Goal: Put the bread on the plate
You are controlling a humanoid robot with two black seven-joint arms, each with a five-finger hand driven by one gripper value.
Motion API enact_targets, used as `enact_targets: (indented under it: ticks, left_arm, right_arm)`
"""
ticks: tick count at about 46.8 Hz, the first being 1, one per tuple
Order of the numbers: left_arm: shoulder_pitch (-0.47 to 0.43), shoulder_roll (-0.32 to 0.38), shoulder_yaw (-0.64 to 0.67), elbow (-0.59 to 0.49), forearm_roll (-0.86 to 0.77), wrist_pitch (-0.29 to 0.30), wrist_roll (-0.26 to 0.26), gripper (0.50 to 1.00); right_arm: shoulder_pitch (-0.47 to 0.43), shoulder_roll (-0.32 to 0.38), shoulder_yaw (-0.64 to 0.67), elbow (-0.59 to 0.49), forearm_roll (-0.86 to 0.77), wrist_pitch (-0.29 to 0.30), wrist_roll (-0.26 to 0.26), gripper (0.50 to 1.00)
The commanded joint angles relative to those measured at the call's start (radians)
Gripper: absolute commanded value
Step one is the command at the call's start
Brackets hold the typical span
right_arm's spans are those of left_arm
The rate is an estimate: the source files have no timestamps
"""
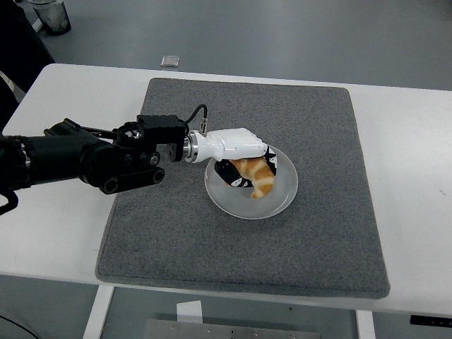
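A golden-brown croissant (258, 178) lies on the clear round plate (281, 201) near the middle of the grey mat (244, 191). My left hand (245, 157), white with black fingers, reaches in from the left over the plate. Its fingers curl around the croissant, thumb side on the left and fingertips (271, 159) at the far side. The croissant's lower tip sticks out toward the plate's centre. I cannot see whether it rests fully on the plate. My right arm is out of view.
The grey mat covers most of the white table (409, 176). A small grey square object (170, 61) lies on the floor beyond the table's far edge. A dark bin (51, 15) stands at the top left.
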Motion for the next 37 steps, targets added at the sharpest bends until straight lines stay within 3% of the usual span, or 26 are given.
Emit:
enact_targets:
  ticks: [1,5,6,18,37]
  left_arm:
    - [0.000,0.000,-0.001,-0.001,-0.010,0.000,0.000,0.840]
    - [0.000,-0.003,-0.007,-0.006,-0.018,0.002,0.000,0.983]
    - [0.001,-0.006,-0.009,-0.007,-0.018,0.003,0.000,0.990]
    - [0.002,-0.014,-0.021,-0.012,-0.049,0.009,0.000,0.994]
    - [0.002,0.000,-0.276,-0.009,-0.102,-0.009,0.000,0.996]
  right_arm:
    - [0.000,0.000,0.000,0.000,0.000,0.000,0.000,0.952]
    - [0.000,0.000,0.000,0.000,0.000,0.000,0.000,0.952]
    - [0.000,0.000,0.001,0.000,0.000,0.000,0.000,0.952]
    - [0.000,0.000,0.000,0.000,0.000,-0.001,0.000,0.952]
    - [0.000,0.000,0.000,0.000,0.000,0.000,0.000,0.952]
